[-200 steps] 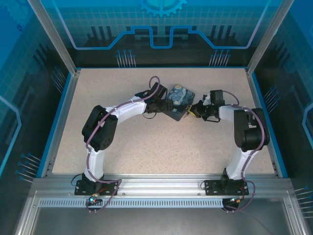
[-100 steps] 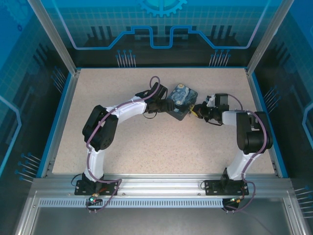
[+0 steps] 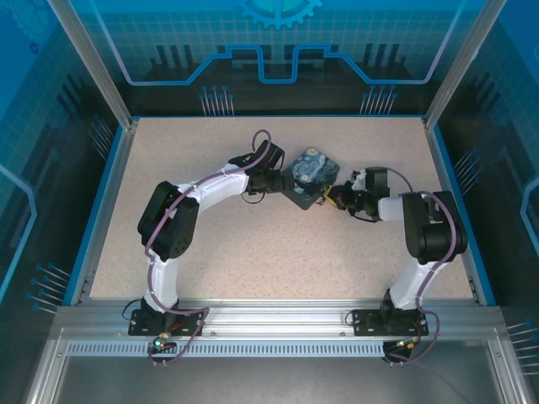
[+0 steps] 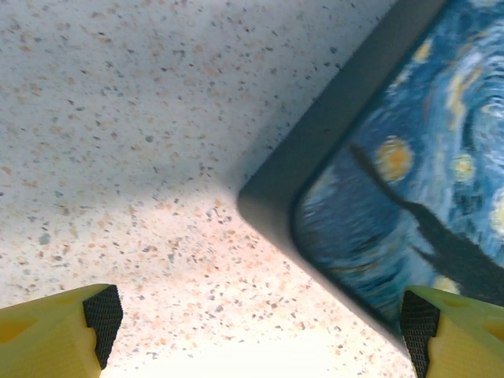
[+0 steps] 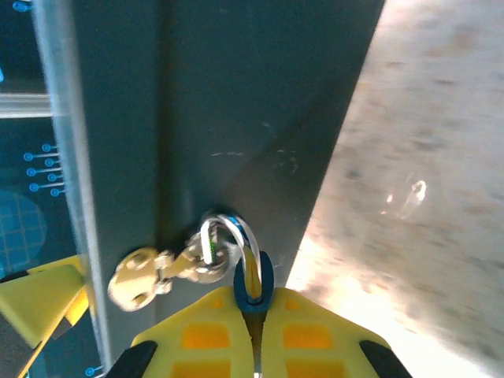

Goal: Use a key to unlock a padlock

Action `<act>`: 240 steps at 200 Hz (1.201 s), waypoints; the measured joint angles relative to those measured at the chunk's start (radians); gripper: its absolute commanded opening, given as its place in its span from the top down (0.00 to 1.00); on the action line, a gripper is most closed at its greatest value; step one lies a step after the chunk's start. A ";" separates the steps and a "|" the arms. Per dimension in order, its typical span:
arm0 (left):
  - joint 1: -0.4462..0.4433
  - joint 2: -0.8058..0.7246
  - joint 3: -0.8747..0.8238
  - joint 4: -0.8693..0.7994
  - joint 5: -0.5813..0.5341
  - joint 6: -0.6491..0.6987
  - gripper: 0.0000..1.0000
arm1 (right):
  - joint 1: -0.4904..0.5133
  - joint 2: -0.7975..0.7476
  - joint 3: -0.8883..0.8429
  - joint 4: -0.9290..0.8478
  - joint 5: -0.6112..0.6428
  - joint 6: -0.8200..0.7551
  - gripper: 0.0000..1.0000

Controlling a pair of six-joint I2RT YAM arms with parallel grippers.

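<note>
Right wrist view: the right gripper (image 5: 256,319) jaws are pinched together on the key (image 5: 264,277). Its metal ring rises just ahead of the fingertips, against the dark wall of the box (image 5: 236,118). The padlock (image 5: 135,282) hangs just left of the jaws, at the box's latch. Left wrist view: the left gripper (image 4: 260,323) jaws stand wide, with the box corner between them.

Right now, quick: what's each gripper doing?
Left gripper: open, holding nothing, astride a corner of the printed box.
Right gripper: closed on the key.
</note>
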 measured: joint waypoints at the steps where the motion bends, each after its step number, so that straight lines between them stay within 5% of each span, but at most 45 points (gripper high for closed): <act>1: 0.000 0.000 0.000 0.000 0.000 0.000 0.08 | -0.001 0.000 -0.001 0.001 0.000 0.001 1.00; 110: -0.013 -0.006 -0.018 -0.054 -0.012 0.000 0.07 | 0.002 -0.001 -0.010 0.089 0.001 -0.001 1.00; 240: -0.072 0.169 0.286 -0.147 -0.110 0.068 0.07 | -0.001 -0.003 -0.001 0.054 0.005 -0.010 1.00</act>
